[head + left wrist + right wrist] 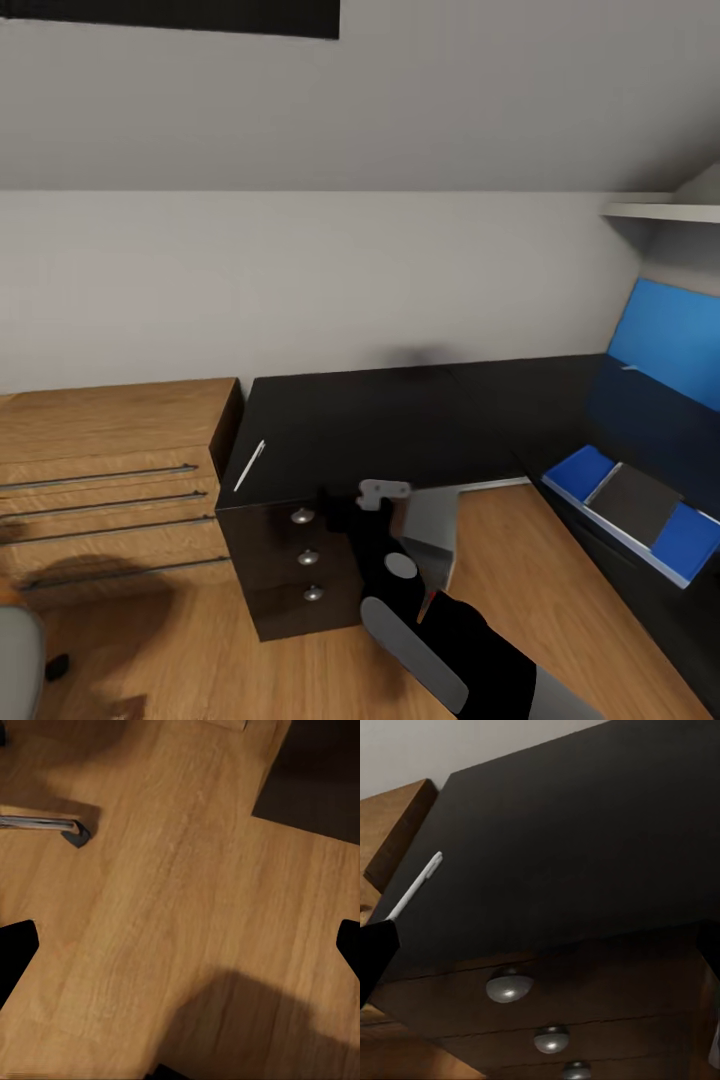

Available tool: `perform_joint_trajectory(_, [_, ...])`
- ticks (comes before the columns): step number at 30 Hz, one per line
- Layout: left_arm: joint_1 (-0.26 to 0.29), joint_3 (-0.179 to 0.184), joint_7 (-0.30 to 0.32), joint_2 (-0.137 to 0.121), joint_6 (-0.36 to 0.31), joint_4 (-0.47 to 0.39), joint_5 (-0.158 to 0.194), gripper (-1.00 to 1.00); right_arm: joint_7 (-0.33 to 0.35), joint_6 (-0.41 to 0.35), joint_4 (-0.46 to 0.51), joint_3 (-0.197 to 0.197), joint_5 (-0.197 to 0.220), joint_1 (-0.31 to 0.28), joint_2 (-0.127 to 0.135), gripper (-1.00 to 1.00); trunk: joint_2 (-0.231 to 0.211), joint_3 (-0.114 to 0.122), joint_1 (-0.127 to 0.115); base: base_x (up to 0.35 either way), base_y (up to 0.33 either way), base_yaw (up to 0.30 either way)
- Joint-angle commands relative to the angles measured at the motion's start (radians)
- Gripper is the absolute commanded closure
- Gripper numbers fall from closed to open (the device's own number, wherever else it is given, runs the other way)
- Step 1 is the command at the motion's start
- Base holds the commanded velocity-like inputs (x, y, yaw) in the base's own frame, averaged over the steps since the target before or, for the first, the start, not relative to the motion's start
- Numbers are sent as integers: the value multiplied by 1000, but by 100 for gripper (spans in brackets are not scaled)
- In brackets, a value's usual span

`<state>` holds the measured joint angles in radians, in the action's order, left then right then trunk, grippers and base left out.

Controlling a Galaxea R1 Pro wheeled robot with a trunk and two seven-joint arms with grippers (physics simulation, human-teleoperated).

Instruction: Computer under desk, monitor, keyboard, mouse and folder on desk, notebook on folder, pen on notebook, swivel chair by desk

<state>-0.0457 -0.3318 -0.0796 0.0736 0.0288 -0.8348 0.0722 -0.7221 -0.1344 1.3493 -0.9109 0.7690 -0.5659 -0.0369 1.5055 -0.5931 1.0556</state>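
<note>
Nearest the head camera is the right arm, black and grey, rising from the lower edge toward the desk [400, 420]. Its right gripper [335, 510] hangs just in front of the drawer stack with round knobs, at the level of the top edge. The jaws are hard to make out here. On the black top, near its left front corner, lies the slim white pen [249, 466], set at an angle and alone on that stretch of surface. The arm seems aimed there because the pen has yet to go on the stack. Far to the right, on the other wing of the desk, the blue folder [700, 545] lies flat with a dark notebook [632, 503] on top of it, so that pile looks ready to receive the pen. A light wooden drawer unit [110, 480] stands touching the desk's left side, and a grey sliver of the swivel chair [20, 665] shows at the lower left corner.

In the left wrist view, the left gripper [180, 945] looks down on the wooden floor [187, 892]. Its dark fingertips sit at opposite edges, well apart and holding nothing. A chrome chair leg ending in a black caster [75, 834] lies nearby, which suggests this arm is simply parked low.

In the right wrist view, the pen [416, 886] rests near the desk corner above the knobs. One dark fingertip shows at each side edge, so the jaws stand wide and empty, likely opened for the pen.
</note>
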Motion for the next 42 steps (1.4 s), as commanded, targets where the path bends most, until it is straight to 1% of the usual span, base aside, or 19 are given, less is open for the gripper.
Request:
perform_joint_trajectory(1, [0,-1,-1,0,2,-1,8,-100,-6,-5,1,-2,1,-1,0,-100,1,-1,0,0,0,274])
perform_joint_trajectory(9, [0,-1,-2,0,2,-1,8,-100,-7,-5,-1,-3,-17,-1,-4,-100,1,-1,0,0,0,275])
perform_joint_trajectory(24, [0,0,5,0,3,-1,7,-100,-6,-6,-3,-3,-22,0,-6,-100,1,-1,0,6,0,276])
perform_joint_trajectory(36, [0,2,9,1,6,-1,5,-100,-5,-7,-4,-4,-22,0,-6,-100,1,-5,0,236,0,276])
perform_joint_trajectory(42, [0,2,10,1,23,-1,4,-100,-5,-7,-9,-3,-23,-1,-6,-100,1,-8,0,283,0,276])
